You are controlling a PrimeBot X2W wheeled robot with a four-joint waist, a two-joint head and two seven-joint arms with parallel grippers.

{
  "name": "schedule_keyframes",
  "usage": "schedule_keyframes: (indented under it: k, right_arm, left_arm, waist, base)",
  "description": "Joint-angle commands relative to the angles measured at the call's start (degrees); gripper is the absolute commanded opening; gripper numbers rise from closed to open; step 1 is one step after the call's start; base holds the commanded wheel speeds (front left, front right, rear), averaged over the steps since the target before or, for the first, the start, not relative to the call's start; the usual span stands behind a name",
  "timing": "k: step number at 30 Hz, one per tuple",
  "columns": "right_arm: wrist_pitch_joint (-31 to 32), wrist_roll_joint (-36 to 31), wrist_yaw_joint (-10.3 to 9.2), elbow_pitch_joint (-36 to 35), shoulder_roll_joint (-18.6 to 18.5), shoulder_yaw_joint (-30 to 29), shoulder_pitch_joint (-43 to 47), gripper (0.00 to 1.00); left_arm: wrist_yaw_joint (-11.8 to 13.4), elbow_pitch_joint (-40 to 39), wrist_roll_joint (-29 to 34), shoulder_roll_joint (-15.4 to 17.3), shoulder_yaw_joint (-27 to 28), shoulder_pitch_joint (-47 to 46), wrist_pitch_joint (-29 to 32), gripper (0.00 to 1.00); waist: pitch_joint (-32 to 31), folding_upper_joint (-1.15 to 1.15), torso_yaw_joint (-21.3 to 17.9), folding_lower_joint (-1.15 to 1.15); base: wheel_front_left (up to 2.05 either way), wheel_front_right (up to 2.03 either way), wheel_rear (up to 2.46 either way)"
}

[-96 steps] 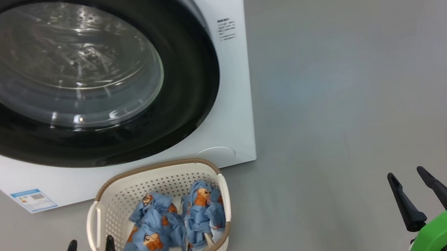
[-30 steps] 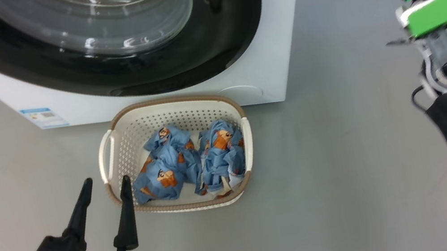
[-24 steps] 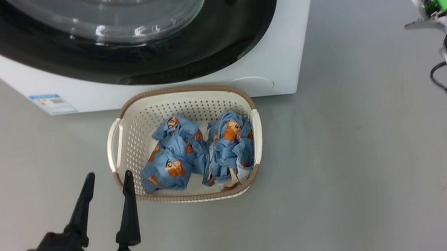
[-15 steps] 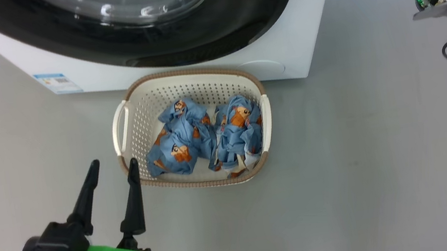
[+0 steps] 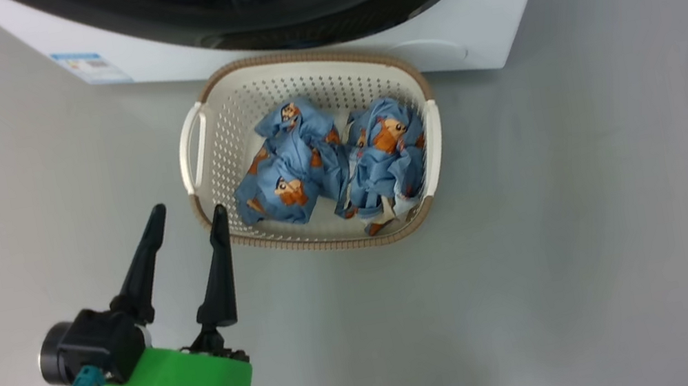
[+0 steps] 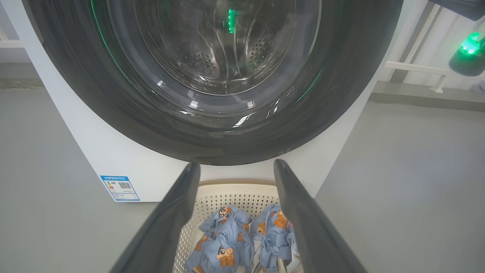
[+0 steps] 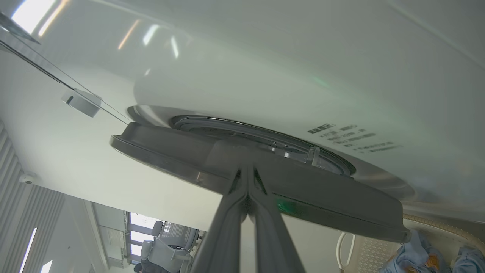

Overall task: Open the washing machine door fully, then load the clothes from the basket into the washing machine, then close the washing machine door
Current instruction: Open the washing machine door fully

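Door: the washing machine door, glossy black around clear glass, covers the front of the washing machine on the far side; latched or ajar, I cannot tell.
Clothes: the clothes, two crumpled blue bundles side by side in the basket.
Basket: the basket sits on the floor, just in front of the machine, below the door.
Right gripper: the right gripper has its fingers pressed together, tips at the door's rim; contact unclear.
Left gripper: the left gripper has its fingers spread and empty, by the basket's near left corner.
Label: a blue sticker sits low on the machine's left.
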Motion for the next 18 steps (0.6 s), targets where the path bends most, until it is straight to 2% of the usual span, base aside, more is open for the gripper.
schedule_keyframes:
  k: [1,18]
  right_arm:
    - [0.52,-0.70,0.09,-0.91,0.34,0.14,-1.27,0.00]
    - [3.54,-5.00,0.09,4.25,0.85,1.59,-8.33,0.00]
  left_arm:
    - [-0.08,-1.68,-0.63,1.03,1.52,-1.35,-0.36,1.00]
    - [0.28,-2.97,-3.12,1.02,-0.48,-4.19,-0.36,1.00]
  waist:
    - [1.37,0.00,0.91,0.00]
    - [6.07,0.00,4.08,0.00]
  base:
    - [0.00,0.00,0.00]
    - [0.00,0.00,0.00]
